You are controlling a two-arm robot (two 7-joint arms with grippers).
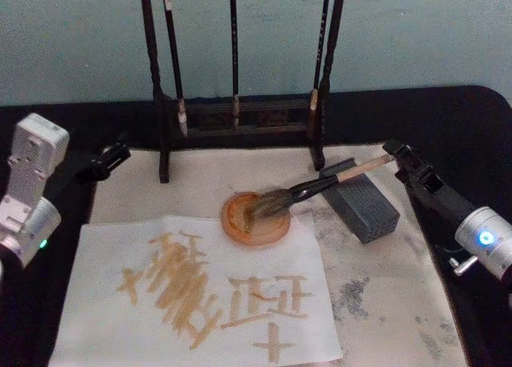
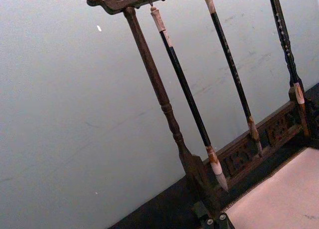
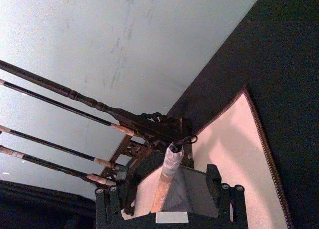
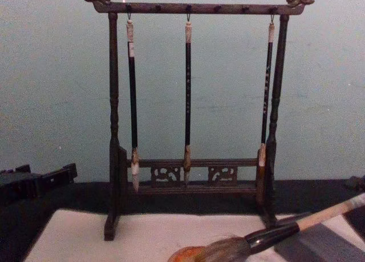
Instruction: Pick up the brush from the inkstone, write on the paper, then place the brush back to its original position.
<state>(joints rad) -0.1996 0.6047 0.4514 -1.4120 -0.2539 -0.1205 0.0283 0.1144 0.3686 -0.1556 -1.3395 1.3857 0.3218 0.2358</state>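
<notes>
Evidently the writing is still to come, though the paper (image 1: 120, 319) at the front of the table carries broad tan strokes. The brush (image 1: 320, 187) lies tilted, its bristles in the round orange inkstone (image 1: 236, 227) and its black shaft propped on a grey block (image 1: 364, 211). The right gripper (image 1: 398, 161) straddles the pale handle end, jaws spread wide and apparently gripping nothing. The left gripper (image 1: 110, 156) is parked near the brush stand (image 1: 240, 115). Probably grasping the brush, writing and putting it back are left.
</notes>
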